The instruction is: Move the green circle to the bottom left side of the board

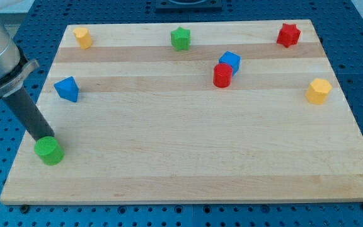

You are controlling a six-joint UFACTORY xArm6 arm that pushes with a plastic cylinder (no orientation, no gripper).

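The green circle [49, 151] is a short green cylinder near the bottom left corner of the wooden board [188, 170]. My dark rod comes down from the view's upper left, and my tip [45, 138] stands right at the top edge of the green circle, touching it or nearly so. The lowest part of the tip is partly hidden behind the block.
A blue triangle [67, 89] lies at the left. A yellow block [82, 37] sits at the top left, a green star [180, 38] at the top middle, a red star [288, 34] at the top right. A blue cube [230, 61] touches a red cylinder [222, 75]. A yellow hexagon [318, 91] sits at the right.
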